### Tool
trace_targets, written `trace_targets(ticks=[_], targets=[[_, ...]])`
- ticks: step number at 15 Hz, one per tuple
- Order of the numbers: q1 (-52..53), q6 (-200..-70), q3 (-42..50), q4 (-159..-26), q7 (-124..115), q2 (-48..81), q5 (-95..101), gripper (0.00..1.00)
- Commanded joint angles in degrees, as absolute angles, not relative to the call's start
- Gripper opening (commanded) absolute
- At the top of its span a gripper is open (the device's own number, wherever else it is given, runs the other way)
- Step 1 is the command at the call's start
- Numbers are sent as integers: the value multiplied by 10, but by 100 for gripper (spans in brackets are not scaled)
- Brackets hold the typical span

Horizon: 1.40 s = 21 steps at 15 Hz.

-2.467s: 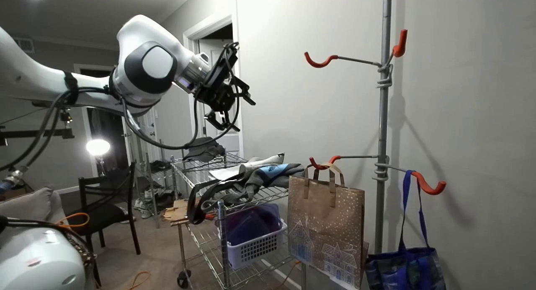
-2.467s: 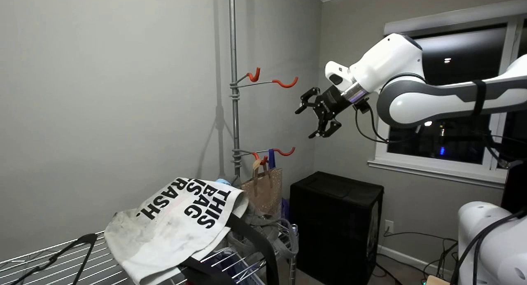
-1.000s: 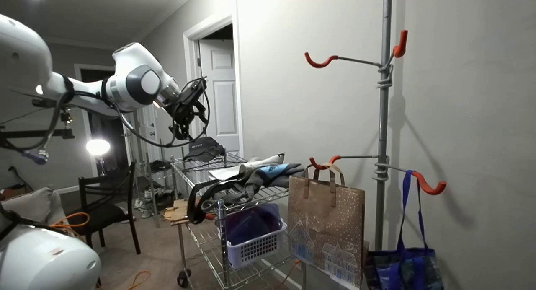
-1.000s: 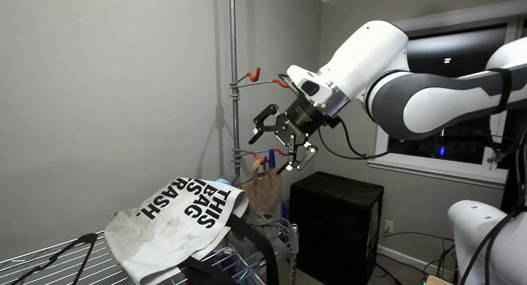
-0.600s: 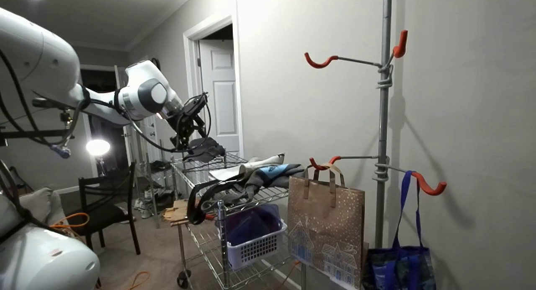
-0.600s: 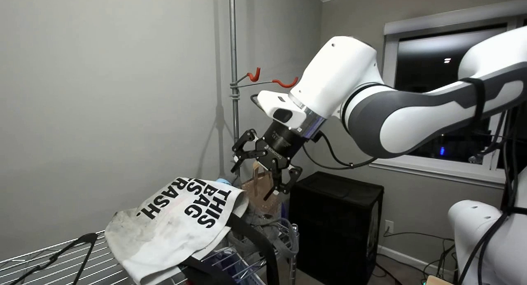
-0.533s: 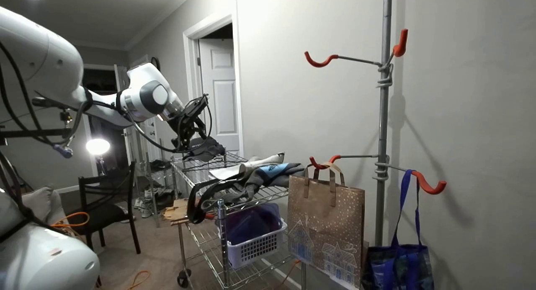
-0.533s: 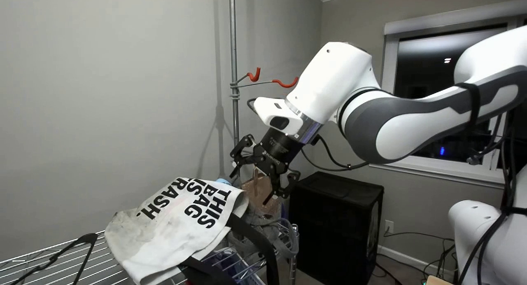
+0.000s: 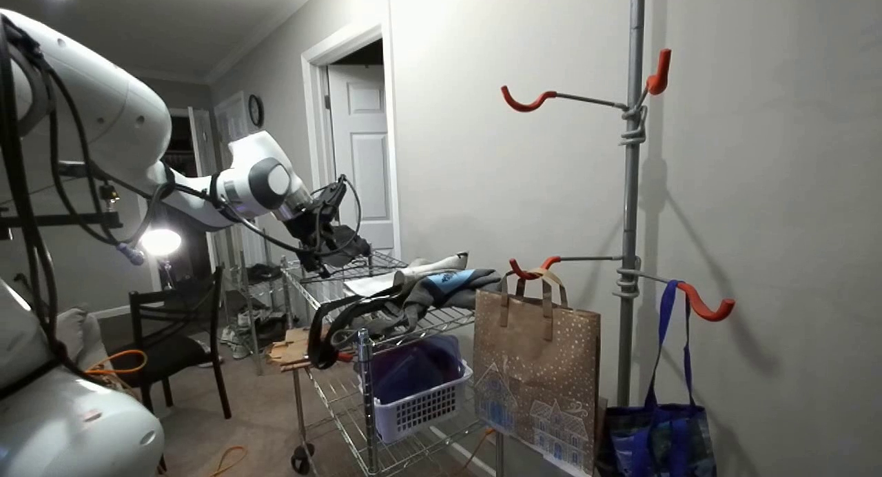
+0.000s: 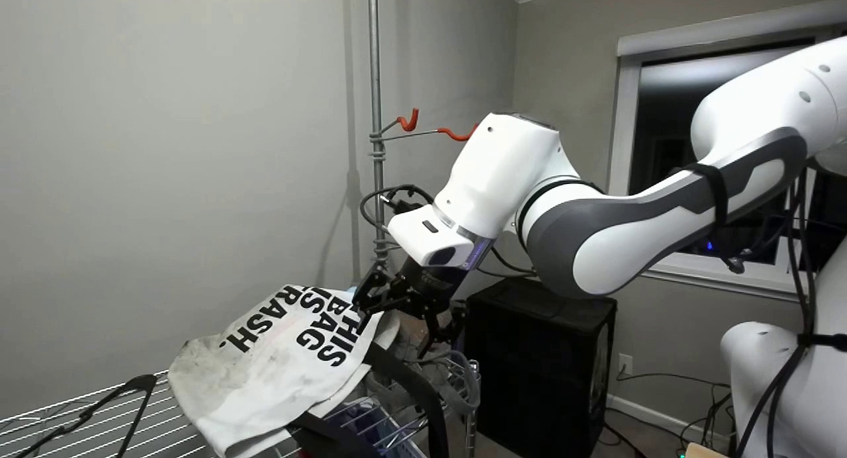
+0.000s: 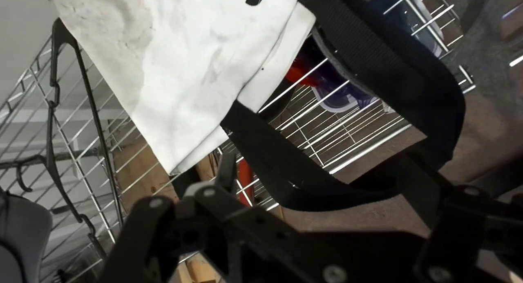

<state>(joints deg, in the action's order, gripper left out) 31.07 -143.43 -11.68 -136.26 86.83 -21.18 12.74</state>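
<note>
My gripper (image 11: 320, 172) stands open in the wrist view, its fingers wide apart. The black strap (image 11: 278, 160) of a white bag (image 11: 196, 58) loops across the space between the fingers; whether a finger touches it I cannot tell. That white bag (image 10: 278, 365), printed with black letters, lies on the wire shelf (image 10: 165, 418) in an exterior view. There the gripper (image 10: 394, 339) hangs over the bag's strap end, one finger in front of the lettering. Beside the strap lies a grey fabric thing (image 10: 456, 392). A grey cap (image 9: 337, 246) partly merges with the dark gripper in an exterior view.
A black hanger (image 11: 51, 131) lies on the shelf. A pole (image 9: 630, 187) with red hooks carries a brown paper bag (image 9: 537, 373) and a blue bag (image 9: 661, 439). A white basket (image 9: 420, 408) sits on the lower shelf. A black cabinet (image 10: 536, 359) stands behind.
The arm has swung over and lowered, bringing the gripper from near the hooks down to the white bag's strap. Its jaws have stayed open. The hanging blue bag has shifted slightly.
</note>
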Motion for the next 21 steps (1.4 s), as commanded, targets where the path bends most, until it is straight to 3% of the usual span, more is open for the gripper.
trace_targets(ticks=[1,10,21], targets=[[306,-1468,-116,-1386,976,-202,134,100],[261,-1543,-117,-1482,1153,-225,224,100],[215,-1716,-116,-1533,1150,-216,282,100]])
